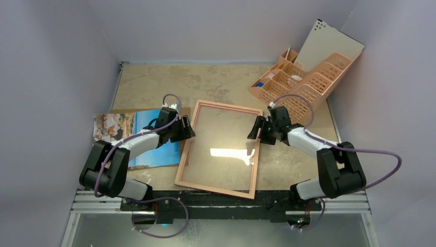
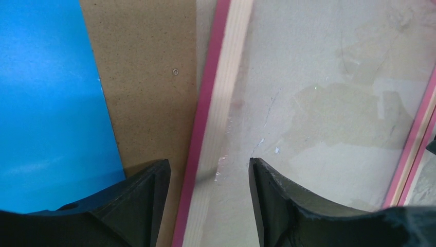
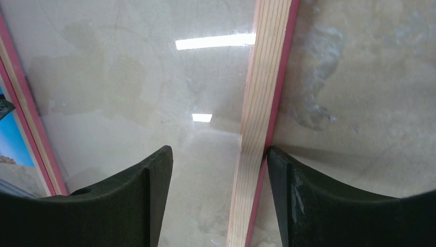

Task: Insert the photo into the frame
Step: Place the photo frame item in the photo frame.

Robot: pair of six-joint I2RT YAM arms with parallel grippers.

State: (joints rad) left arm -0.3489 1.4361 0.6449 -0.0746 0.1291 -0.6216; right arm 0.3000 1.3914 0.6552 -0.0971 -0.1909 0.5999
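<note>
Frame flat on bench, between the two arms, pale wood reverse up, pink showing only along the edges. Long axis near-to-far, far end tipped slightly right; short rails at the near and far ends. Left claw astride the left long rail, released, gaps on both sides of the wood. Right claw astride the right long rail, also released: outer finger right at the pink edge, contact unclear, inner one well off over the glass. Photo left of frame, picture side up on brown backing board, partly under left arm. Long axis crosswise, rocks at left end, blue towards the frame. Peach organiser at far right.
</note>
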